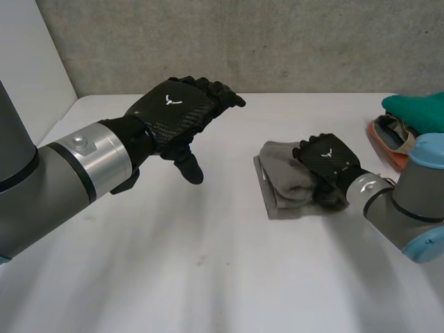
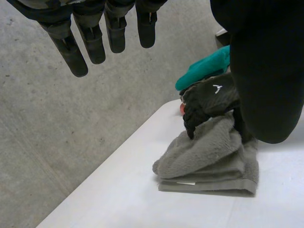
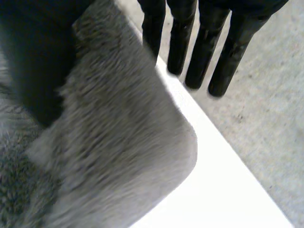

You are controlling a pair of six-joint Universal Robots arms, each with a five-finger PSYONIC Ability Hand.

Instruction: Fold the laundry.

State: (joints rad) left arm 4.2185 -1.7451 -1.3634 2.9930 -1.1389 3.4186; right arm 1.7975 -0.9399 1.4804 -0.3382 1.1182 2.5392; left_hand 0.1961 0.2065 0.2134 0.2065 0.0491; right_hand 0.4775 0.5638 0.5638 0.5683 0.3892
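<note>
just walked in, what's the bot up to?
Folding laundry. The right hand is on the grey towel, gripping a raised fold between thumb and fingers; the towel lies partly folded on the white table. The left hand hovers open above the table, apart from the towel. A teal cloth lies on the robot's right.

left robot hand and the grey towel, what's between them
Nothing: in the head view only bare table lies between the left robot hand and the towel.
</note>
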